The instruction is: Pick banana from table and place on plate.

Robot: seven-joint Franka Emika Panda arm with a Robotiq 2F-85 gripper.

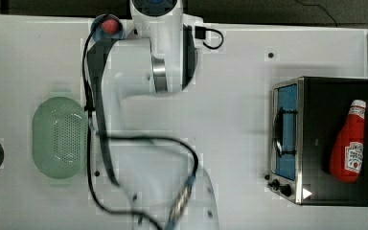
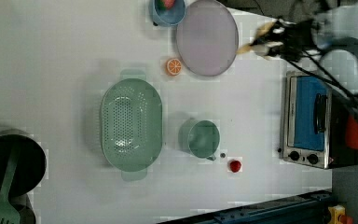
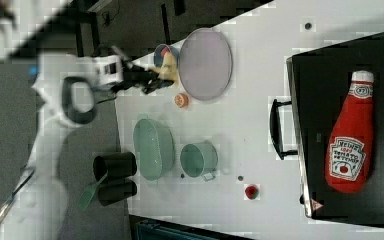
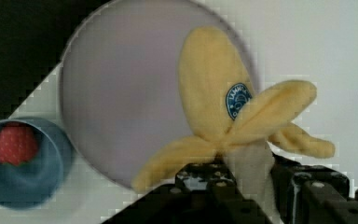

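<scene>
I have the banana [image 4: 223, 107] pinched between the fingers of the gripper [image 4: 242, 179]: a soft pale yellow plush with peel flaps splayed out and a round blue sticker on its body. The jaws stand narrow, closed on its lower end. In the wrist view it hangs over the rim of the plate [image 4: 121, 93], part of it above the lavender-grey surface and part above the white table [image 4: 326, 46]. In the left view I see the banana [image 2: 261, 37] held in the air just off the plate's [image 2: 207, 37] side, near the table's [image 2: 51, 70] far edge.

The blue bowl [image 4: 25, 161] with a red berry in it sits touching or just beside the plate, at the table's edge. The orange slice [image 2: 173, 66] lies just beside the plate's rim. Toward the middle of the table stand the green perforated basket [image 2: 131, 123] and a green cup [image 2: 202, 138], with a small red ball [image 2: 235, 165] near the cup. The toaster oven [image 2: 307, 121] sits at the table's end, a plush ketchup bottle [image 3: 350, 145] lying on top of it.
</scene>
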